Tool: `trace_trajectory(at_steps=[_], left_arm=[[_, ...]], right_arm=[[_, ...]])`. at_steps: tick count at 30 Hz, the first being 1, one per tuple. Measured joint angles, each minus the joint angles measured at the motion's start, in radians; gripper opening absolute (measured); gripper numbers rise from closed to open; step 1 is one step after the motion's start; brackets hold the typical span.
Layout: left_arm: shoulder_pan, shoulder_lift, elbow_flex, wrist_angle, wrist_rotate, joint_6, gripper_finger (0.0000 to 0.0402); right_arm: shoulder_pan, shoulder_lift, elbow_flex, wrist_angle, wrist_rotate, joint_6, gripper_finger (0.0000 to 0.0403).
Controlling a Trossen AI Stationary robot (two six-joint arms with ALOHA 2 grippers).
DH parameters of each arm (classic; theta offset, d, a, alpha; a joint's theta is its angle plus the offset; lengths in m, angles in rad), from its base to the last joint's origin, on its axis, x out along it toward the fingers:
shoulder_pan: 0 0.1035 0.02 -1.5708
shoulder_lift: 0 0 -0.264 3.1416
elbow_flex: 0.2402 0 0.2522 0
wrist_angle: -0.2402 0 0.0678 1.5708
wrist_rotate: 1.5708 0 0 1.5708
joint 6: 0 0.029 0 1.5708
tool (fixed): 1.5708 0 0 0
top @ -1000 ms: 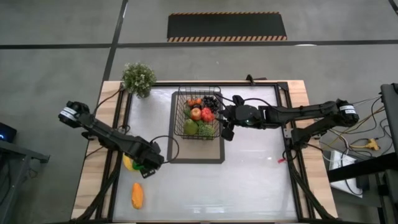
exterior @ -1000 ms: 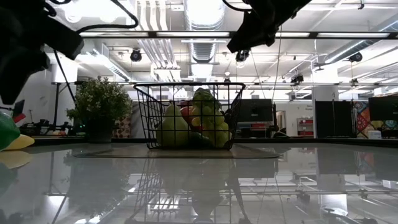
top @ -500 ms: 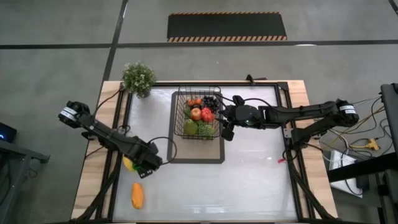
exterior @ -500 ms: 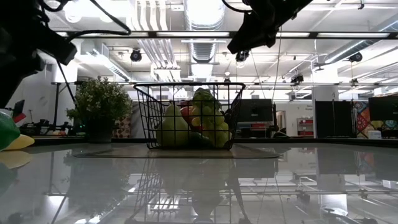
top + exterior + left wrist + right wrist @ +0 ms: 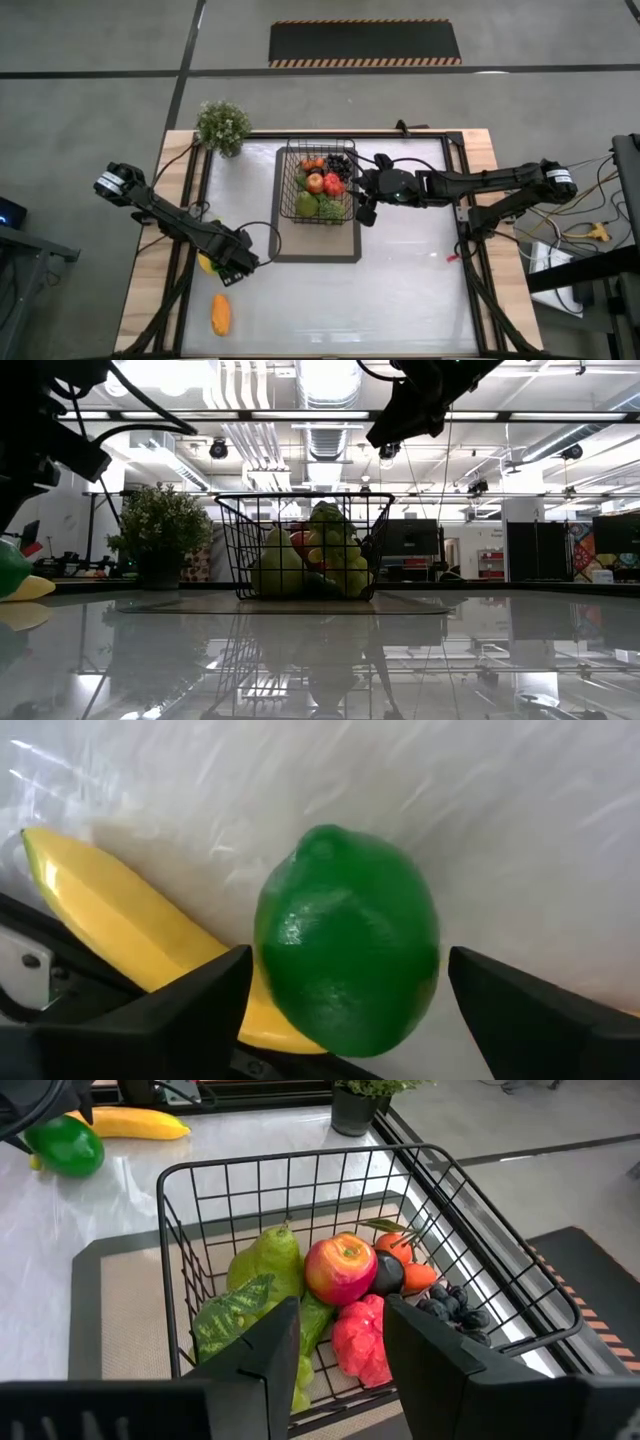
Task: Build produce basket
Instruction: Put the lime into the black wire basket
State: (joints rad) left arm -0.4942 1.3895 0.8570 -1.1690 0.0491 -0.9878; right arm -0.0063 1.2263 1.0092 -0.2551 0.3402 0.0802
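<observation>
A green lime (image 5: pixel 345 955) lies on the white table beside a yellow banana (image 5: pixel 110 910), near the table's left edge. My left gripper (image 5: pixel 232 263) hangs open right above them, pointing down, one finger (image 5: pixel 170 1020) over the banana and the other (image 5: pixel 540 1020) past the lime's far side; whether either touches, I cannot tell. The black wire basket (image 5: pixel 318 185) stands on a mat, holding a pear (image 5: pixel 265 1260), an apple (image 5: pixel 340 1268), dark grapes and more produce. My right gripper (image 5: pixel 364 208) hovers open at the basket's right side, holding nothing.
An orange piece (image 5: pixel 221 314) lies near the table's front left corner. A potted plant (image 5: pixel 223 126) stands at the far left corner. The dark-bordered mat (image 5: pixel 315 250) reaches toward the near edge beyond the basket. White tabletop spreads to the near right.
My left gripper has sunk a little toward the lime and banana, still open and pointing down. The produce and the basket lie as before.
</observation>
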Motion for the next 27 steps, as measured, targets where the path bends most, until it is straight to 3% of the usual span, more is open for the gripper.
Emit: trace_trajectory(at_steps=[10, 18, 27], left_arm=[[0.000, -0.001, 0.000, 0.007, 0.000, 0.000, 0.0245], [0.000, -0.001, 0.003, 0.008, -0.016, 0.000, 0.0229], [-0.001, -0.055, 0.135, 0.011, -0.270, 0.032, 0.0228]], right_arm=[[0.000, 0.000, 0.000, -0.002, 0.000, -0.001, 0.0140], [0.000, 0.000, 0.000, -0.004, 0.000, -0.001, 0.0135], [0.019, 0.000, -0.002, 0.000, -0.001, -0.013, 0.0132]])
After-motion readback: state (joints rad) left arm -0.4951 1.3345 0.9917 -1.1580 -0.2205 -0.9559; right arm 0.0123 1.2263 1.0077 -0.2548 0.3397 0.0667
